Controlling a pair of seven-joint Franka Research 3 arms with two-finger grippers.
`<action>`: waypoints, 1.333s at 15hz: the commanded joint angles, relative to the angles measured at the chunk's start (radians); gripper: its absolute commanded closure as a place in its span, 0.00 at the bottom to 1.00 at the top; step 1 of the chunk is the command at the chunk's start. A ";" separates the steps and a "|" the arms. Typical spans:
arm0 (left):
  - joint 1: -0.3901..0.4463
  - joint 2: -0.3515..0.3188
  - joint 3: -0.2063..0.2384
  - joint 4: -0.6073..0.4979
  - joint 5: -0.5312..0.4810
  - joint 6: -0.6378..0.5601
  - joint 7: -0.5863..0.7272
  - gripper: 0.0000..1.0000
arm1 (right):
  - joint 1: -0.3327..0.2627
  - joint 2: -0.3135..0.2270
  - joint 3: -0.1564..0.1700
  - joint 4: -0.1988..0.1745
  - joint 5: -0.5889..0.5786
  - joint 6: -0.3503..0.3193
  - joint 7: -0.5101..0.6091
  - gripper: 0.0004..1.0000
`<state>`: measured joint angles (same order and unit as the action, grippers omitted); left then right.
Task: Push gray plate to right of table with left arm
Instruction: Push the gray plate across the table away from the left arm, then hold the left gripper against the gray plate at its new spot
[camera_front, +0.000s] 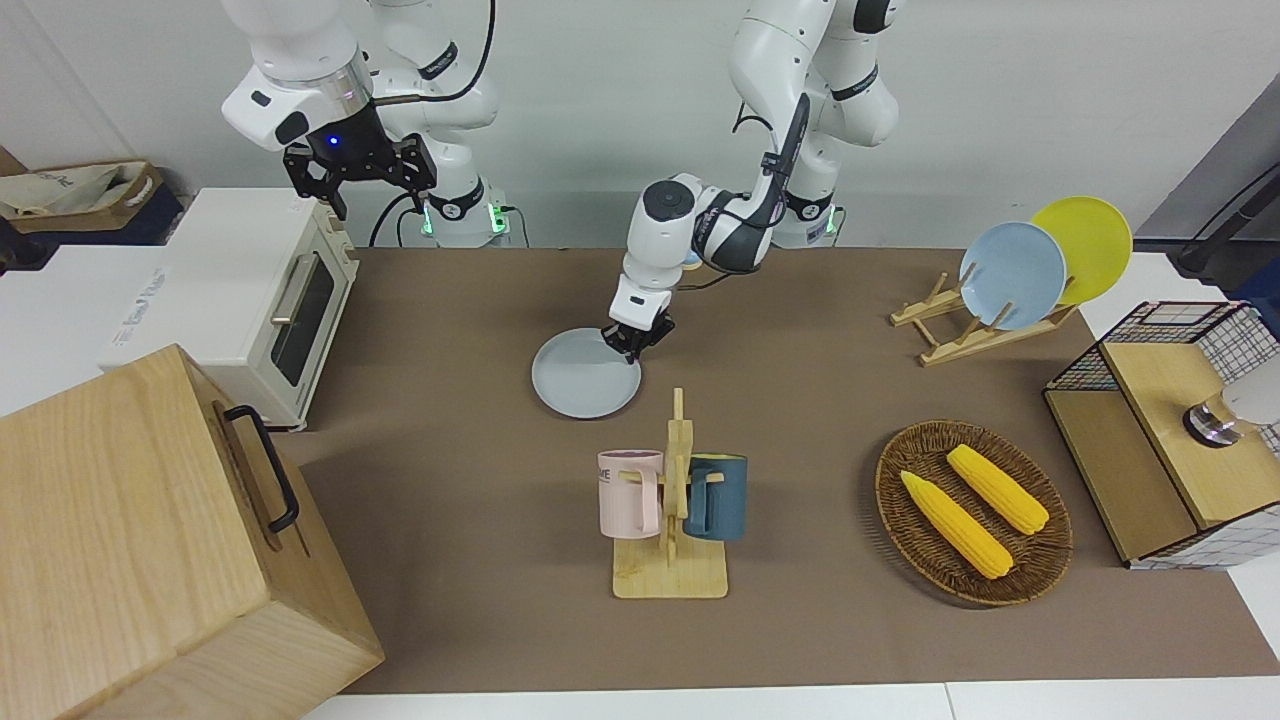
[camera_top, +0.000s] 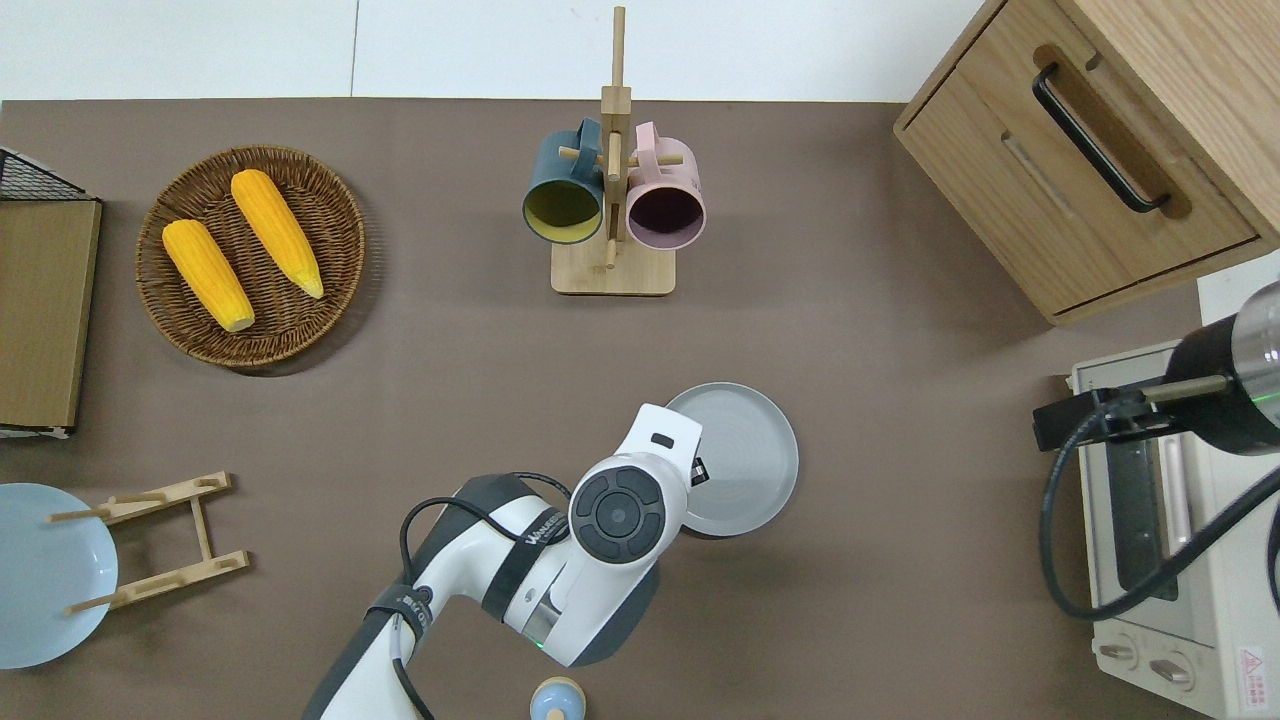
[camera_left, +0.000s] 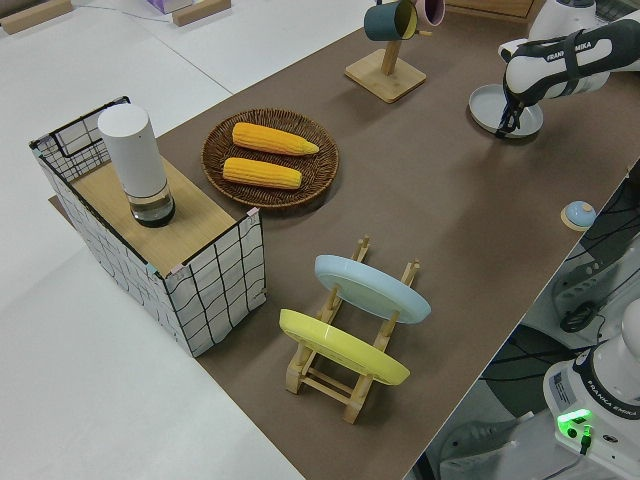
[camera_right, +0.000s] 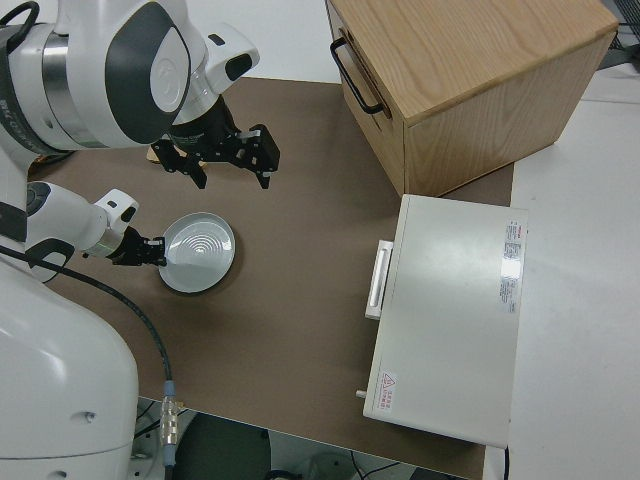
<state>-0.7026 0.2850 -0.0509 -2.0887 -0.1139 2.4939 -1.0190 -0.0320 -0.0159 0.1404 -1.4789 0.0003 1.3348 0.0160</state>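
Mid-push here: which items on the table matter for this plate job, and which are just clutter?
In the job:
gray plate
left gripper, at the plate's rim
table

Just lying about:
mug rack with two mugs
basket of corn
plate rack with blue and yellow plates
toaster oven
wooden cabinet

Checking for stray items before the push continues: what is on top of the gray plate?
Nothing loose shows on the gray plate; the left end effector sits at its rim. In the overhead view, the arm hides that edge.

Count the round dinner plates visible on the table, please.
3. The pale gray plate lies flat under the left gripper. The bluer plate and the yellow plate stand in the wooden rack. None seems hidden.
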 joint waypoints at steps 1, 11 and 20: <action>-0.046 0.140 0.000 0.093 0.039 0.020 -0.087 1.00 | -0.020 -0.002 0.016 0.009 0.004 -0.016 0.013 0.02; -0.048 0.140 0.003 0.110 0.040 -0.006 -0.084 0.22 | -0.019 -0.002 0.016 0.009 0.004 -0.016 0.013 0.02; -0.041 0.080 0.011 0.108 0.039 -0.115 -0.053 0.00 | -0.019 -0.002 0.016 0.009 0.004 -0.016 0.013 0.02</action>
<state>-0.7306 0.3739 -0.0547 -1.9942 -0.0912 2.4346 -1.0737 -0.0320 -0.0159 0.1404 -1.4789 0.0003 1.3348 0.0161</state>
